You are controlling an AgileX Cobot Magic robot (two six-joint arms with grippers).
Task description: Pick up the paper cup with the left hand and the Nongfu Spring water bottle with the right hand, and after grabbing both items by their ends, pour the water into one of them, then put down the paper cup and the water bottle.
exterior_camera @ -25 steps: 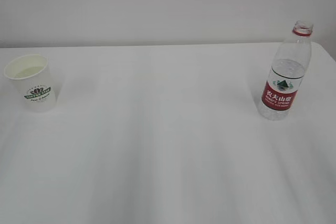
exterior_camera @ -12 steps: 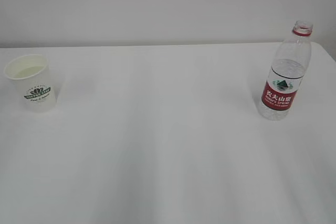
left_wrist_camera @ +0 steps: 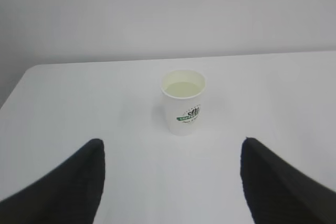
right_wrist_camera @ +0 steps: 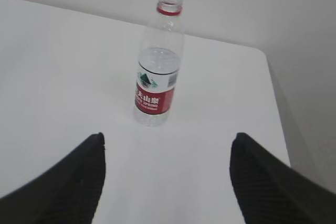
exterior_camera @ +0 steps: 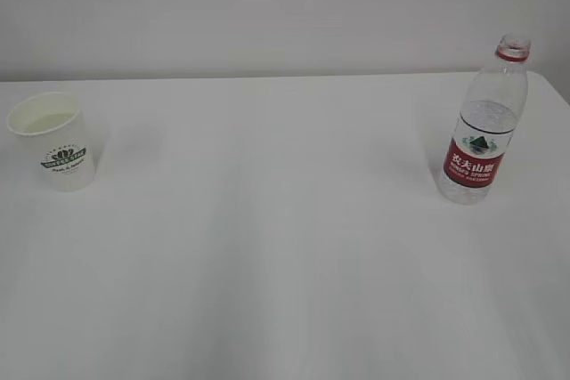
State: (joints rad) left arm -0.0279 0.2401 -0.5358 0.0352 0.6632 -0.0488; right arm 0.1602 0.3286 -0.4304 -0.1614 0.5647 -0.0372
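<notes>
1. Exterior view: the paper cup is standing upright at the desk's left, the Nongfu Spring water bottle upright and uncapped at the right, well apart. Neither arm is showing here.
2. Left wrist view: the left hand's tool is gaping, released, centred short of the cup; it should be advancing straight, closing gently.
3. Right wrist view: the right hand's tool is released too, the bottle slightly left of centre; shifting left first seems wise.
</notes>
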